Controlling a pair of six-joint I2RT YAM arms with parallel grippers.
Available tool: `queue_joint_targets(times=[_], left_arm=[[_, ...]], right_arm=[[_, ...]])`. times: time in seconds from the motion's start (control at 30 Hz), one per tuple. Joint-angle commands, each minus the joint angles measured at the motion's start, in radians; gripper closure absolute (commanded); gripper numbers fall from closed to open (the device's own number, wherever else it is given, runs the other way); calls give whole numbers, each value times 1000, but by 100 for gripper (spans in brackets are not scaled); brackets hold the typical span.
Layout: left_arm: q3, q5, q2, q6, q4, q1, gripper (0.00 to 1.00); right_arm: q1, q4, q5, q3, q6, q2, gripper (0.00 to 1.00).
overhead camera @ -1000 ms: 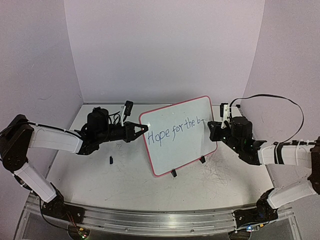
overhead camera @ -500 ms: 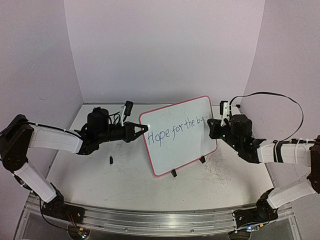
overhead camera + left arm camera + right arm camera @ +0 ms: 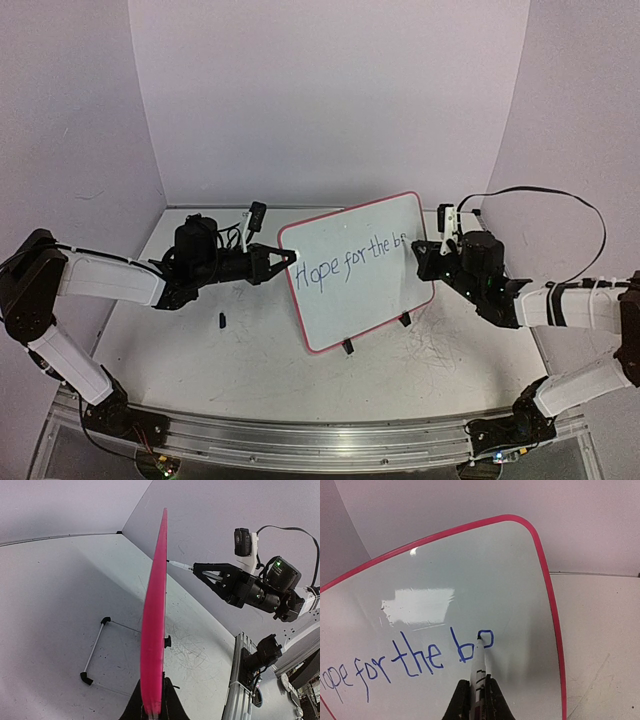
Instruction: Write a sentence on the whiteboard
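The whiteboard [image 3: 360, 290], white with a red-pink rim, stands tilted at the table's middle; in the left wrist view only its pink edge [image 3: 153, 630] shows. My left gripper [image 3: 291, 258] [image 3: 154, 692] is shut on the board's left edge. The sentence [image 3: 350, 262] [image 3: 410, 660] in blue ink reads "Hope for the b" plus a part-drawn loop. My right gripper [image 3: 420, 252] [image 3: 476, 692] is shut on a white marker [image 3: 480, 667] whose tip touches the board at that loop.
A small black cap [image 3: 222, 320] lies on the table left of the board. The board's wire stand [image 3: 94, 652] and black feet [image 3: 348, 347] rest on the scribbled tabletop. A metal rail [image 3: 300, 440] runs along the near edge. The right arm's cable [image 3: 560, 193] loops at the back right.
The writing has grown: after the "b" a loop has been added. The right gripper with the marker shifted slightly. The left arm and the board stayed still.
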Motion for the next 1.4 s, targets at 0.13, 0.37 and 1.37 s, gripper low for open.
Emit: queue_joint_targets(times=[0.13,0.37,1.37], left_arm=[[23,-44,-24,87,-27,5,100],[21,-45,-29,86,-26,6,100],[18,-48,-33,85,-29,6,100]], right_arm=[[0,-12,-17,-42,15,-9,100],[1,-23,0,-40,14,-10,100],[-16,-44,57,-27,3,-95,100]])
